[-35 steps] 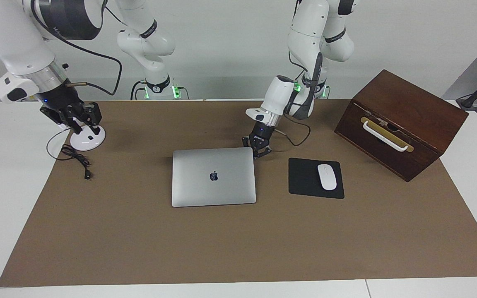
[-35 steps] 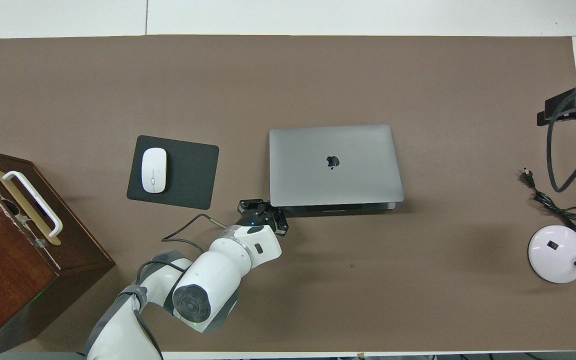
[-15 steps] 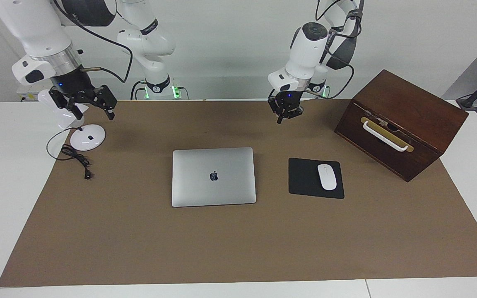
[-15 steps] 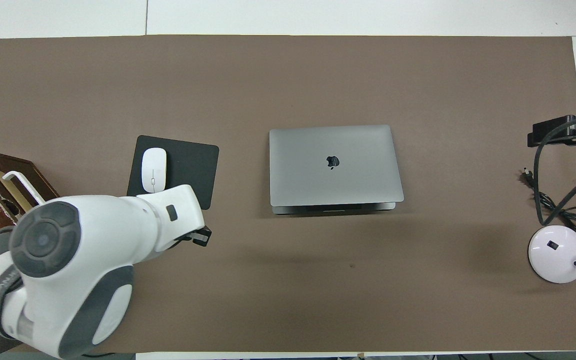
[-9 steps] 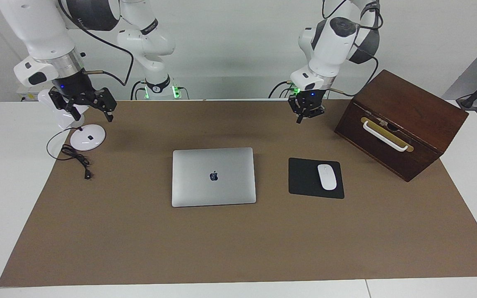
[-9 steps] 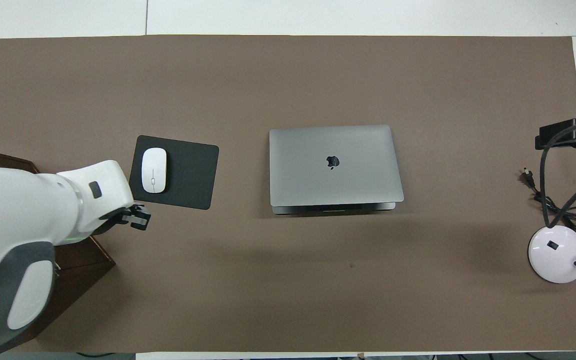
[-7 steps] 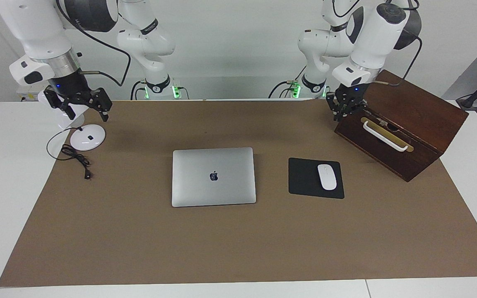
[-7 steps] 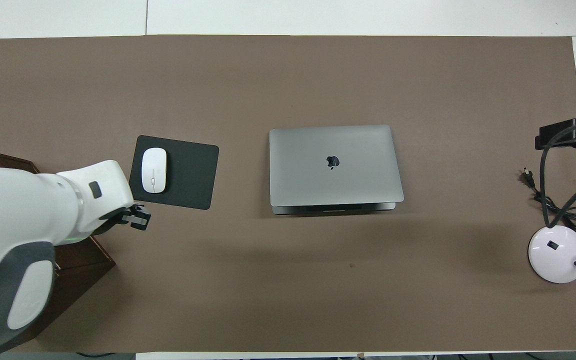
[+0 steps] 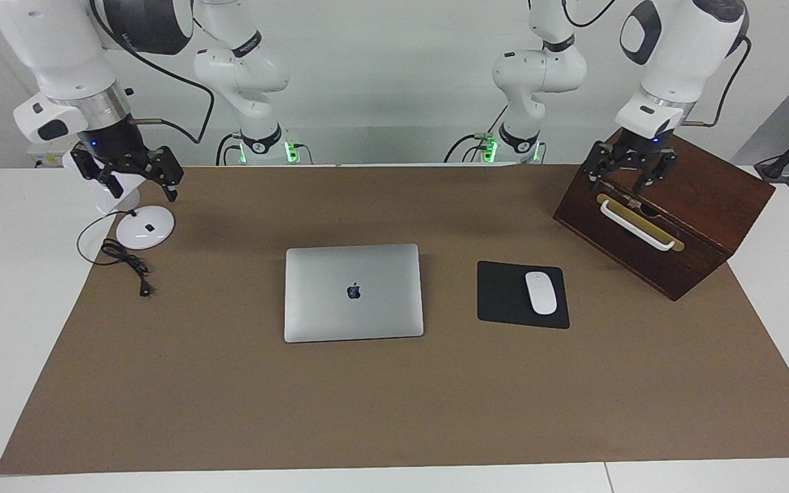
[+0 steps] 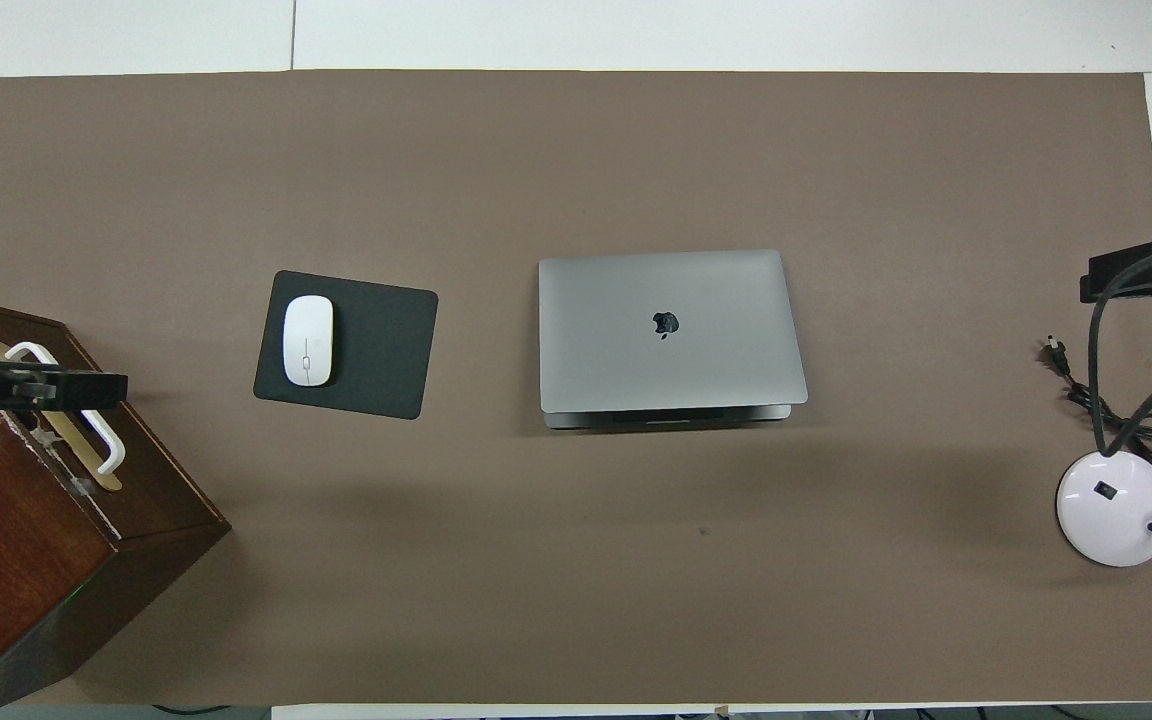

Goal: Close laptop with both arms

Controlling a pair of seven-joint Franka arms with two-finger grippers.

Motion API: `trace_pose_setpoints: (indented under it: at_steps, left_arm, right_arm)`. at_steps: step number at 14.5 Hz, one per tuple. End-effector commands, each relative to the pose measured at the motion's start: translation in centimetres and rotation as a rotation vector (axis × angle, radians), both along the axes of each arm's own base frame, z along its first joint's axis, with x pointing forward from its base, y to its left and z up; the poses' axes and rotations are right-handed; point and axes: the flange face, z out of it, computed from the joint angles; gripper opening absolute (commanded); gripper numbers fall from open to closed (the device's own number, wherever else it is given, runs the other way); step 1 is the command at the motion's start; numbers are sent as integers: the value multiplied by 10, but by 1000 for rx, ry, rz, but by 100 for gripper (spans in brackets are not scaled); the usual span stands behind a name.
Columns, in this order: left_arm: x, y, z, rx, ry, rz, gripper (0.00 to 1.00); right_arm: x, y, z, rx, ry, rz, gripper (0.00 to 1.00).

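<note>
The laptop (image 9: 353, 292) (image 10: 671, 330) lies shut and flat in the middle of the brown mat, its lid with the dark logo facing up. Neither gripper touches it. My left gripper (image 9: 631, 179) (image 10: 56, 387) hangs open and empty over the wooden box at the left arm's end of the table. My right gripper (image 9: 138, 183) (image 10: 1131, 272) hangs open and empty over the lamp base at the right arm's end, where that arm waits.
A black mouse pad (image 9: 504, 294) (image 10: 376, 345) with a white mouse (image 9: 540, 292) (image 10: 307, 340) lies between laptop and wooden box (image 9: 682, 198) (image 10: 26, 520). A white lamp base (image 9: 144, 227) (image 10: 1114, 505) and black cable (image 9: 124, 263) sit at the right arm's end.
My left gripper rose from beside the laptop, swung over to the wooden box, and opened. The right gripper shifted only slightly. The laptop stayed shut and still.
</note>
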Motion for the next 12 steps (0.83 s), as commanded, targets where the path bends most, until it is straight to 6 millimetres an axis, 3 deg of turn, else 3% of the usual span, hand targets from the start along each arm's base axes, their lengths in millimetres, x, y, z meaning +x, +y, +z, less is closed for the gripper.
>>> trace_pose_setpoints:
  at_steps: [1, 9, 12]
  left_arm:
    - [7, 14, 14, 14, -17, 56, 100]
    - [56, 13, 60, 12, 31, 106, 100]
    - [66, 8, 50, 17, 91, 98, 100]
  right_arm:
    - [-9, -1, -2, -13, -10, 19, 100]
    - [-9, 2, -3, -13, -10, 22, 100]
    - [-9, 1, -3, -13, -8, 23, 100]
